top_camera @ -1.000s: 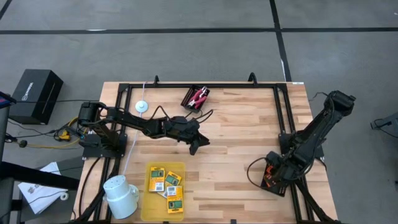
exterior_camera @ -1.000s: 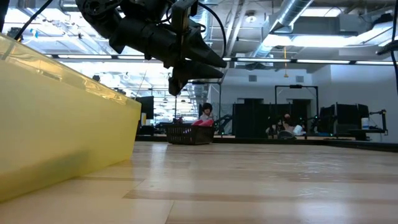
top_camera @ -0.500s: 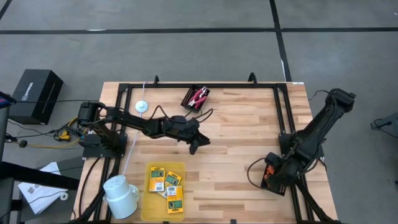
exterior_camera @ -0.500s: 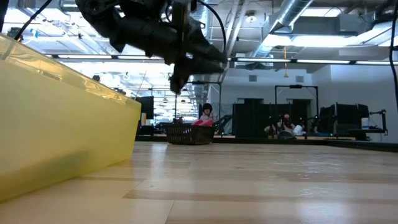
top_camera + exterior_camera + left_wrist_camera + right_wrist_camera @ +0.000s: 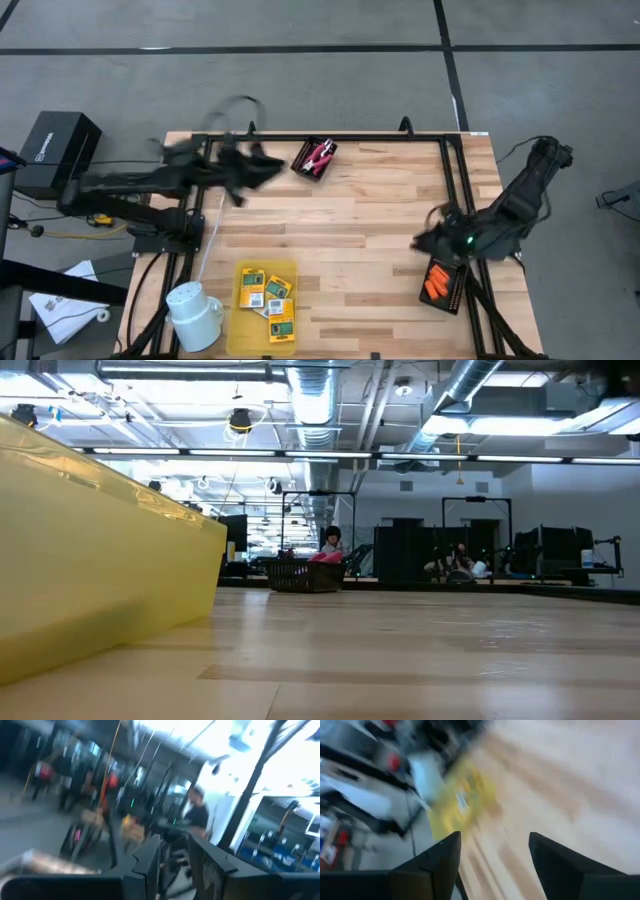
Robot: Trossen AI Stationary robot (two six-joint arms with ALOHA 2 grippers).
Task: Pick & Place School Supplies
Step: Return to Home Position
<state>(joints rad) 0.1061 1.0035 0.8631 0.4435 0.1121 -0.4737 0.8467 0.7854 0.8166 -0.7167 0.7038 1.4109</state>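
Overhead, the left arm stretches in from the left edge across the far left part of the bench. Its wrist view looks out into the room, and the left end effector (image 5: pixel 175 857) shows its two fingers a little apart with nothing between them. The right arm is folded over the right side of the bench. The right end effector (image 5: pixel 492 852) has its fingers spread wide and empty, hanging above bare wood just on the far side of the black bin (image 5: pixel 452 303). That bin sits at the near right edge and holds the orange erasers (image 5: pixel 437 284) (lying close together, so their number cannot be told). The three yellow-and-green packets (image 5: pixel 268 295) lie in the yellow tray (image 5: pixel 240 320) at the near edge, left of the middle, with a white mug (image 5: pixel 195 312) just beside the tray at the near left corner. The red-handled scissors (image 5: pixel 319 155) rest in a small black basket (image 5: pixel 303 165) at the far edge, well apart from both other containers. From bench height the tray's wall fills the left foreground and the basket stands far off.
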